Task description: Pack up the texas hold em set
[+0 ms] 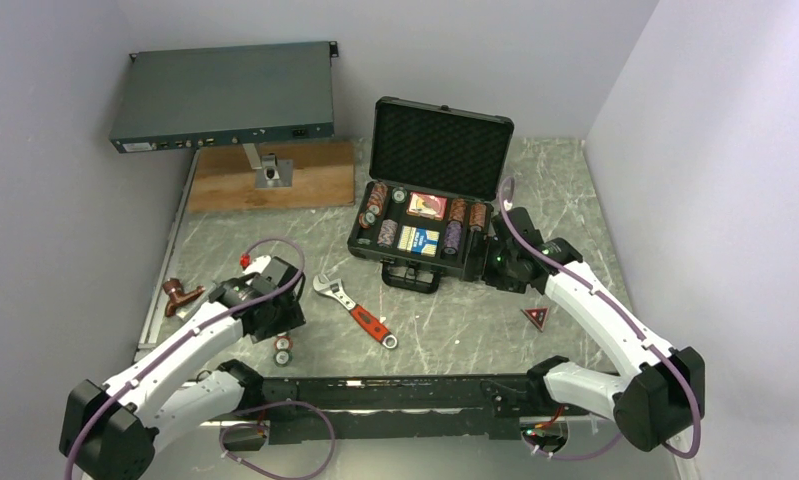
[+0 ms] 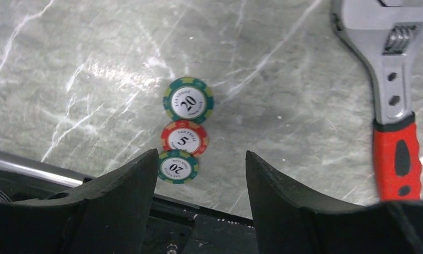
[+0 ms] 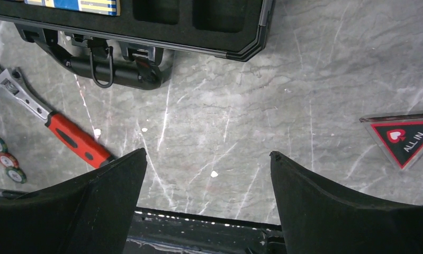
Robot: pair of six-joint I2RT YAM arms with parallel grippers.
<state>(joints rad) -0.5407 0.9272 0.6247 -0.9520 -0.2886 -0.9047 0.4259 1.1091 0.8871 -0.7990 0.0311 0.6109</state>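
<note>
The black case (image 1: 367,243) lies open mid-table with its foam lid (image 1: 443,148) up. It holds rows of striped chips (image 1: 377,200), a red deck (image 1: 427,206) and a blue deck (image 1: 419,240). Three loose chips lie in a line on the table: a green 20 (image 2: 188,101), a red 5 (image 2: 184,139) and a green 20 (image 2: 178,166). My left gripper (image 2: 200,154) is open and empty just above them, the nearest chip beside its left finger. The red triangle (image 3: 405,137) lies right of my right gripper (image 3: 208,153), which is open and empty over bare table in front of the case handle (image 3: 114,66).
A red-handled wrench (image 1: 355,310) lies between the loose chips and the case. A dark-grey rack box (image 1: 225,95) stands on a post over a wooden board (image 1: 271,175) at the back left. A small brown object (image 1: 182,295) lies at the left edge.
</note>
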